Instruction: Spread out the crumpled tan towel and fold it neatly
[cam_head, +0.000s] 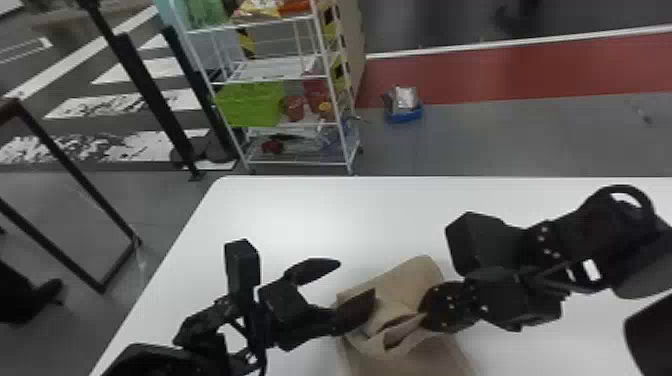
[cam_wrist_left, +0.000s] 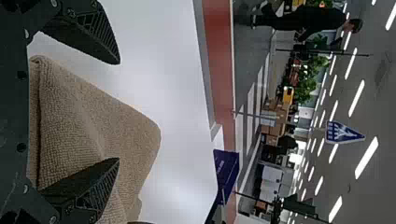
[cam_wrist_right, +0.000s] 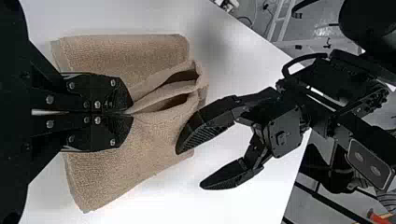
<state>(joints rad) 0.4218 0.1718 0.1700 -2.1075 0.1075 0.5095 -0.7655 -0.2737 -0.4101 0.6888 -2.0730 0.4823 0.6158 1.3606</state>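
The tan towel (cam_head: 407, 280) lies bunched on the white table, with raised folds at its middle. My left gripper (cam_head: 350, 282) stands open at the towel's left side, one finger over the cloth. In the left wrist view, my left gripper (cam_wrist_left: 116, 112) has the towel (cam_wrist_left: 93, 121) beneath and partly between its parted fingers. My right gripper (cam_head: 425, 315) is shut on a pinched fold of the towel. In the right wrist view, my right gripper (cam_wrist_right: 130, 113) holds that fold by its tips, and the towel (cam_wrist_right: 126, 51) spreads out to both sides of it.
The white table (cam_head: 300, 215) ends at a left edge and a far edge. Beyond the far edge stands a white wire shelf (cam_head: 280, 75) with goods on it. A blue tray (cam_head: 404, 115) lies on the floor behind. The two grippers are close together over the towel.
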